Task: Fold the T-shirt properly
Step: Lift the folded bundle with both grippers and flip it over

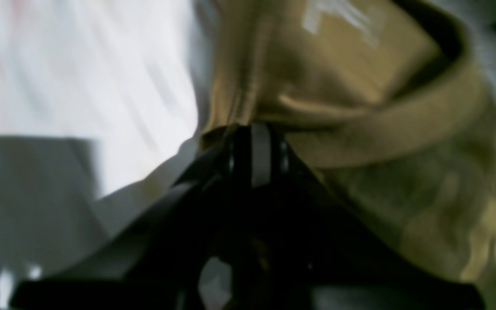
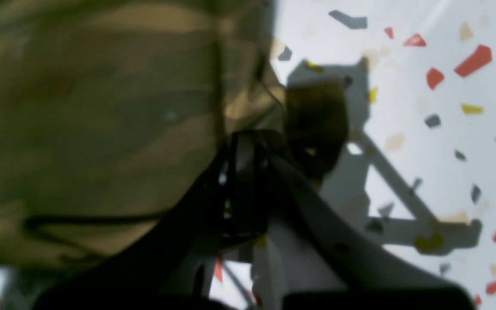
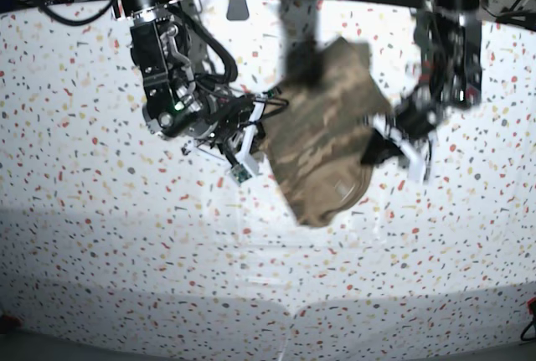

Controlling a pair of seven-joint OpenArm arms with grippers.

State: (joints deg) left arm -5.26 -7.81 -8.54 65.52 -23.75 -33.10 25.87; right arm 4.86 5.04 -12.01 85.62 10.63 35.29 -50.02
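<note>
Mostly both wrist views are blurred, and the white label [image 1: 338, 17] inside the tan collar cannot be read. Above the speckled table [image 3: 84, 210], the camouflage T-shirt [image 3: 322, 139] hangs bunched between the arms. Left gripper [image 1: 258, 133] is clamped on cloth beside the collar; right gripper [image 2: 248, 146] pinches an edge.

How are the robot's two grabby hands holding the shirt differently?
The left end effector pinches the T-shirt beside its plain tan collar; the right end effector pinches a camouflage edge. In the base view, the left sits on the shirt's right side, the right on its left. Both are shut on cloth, lifting it above the speckled table.
</note>
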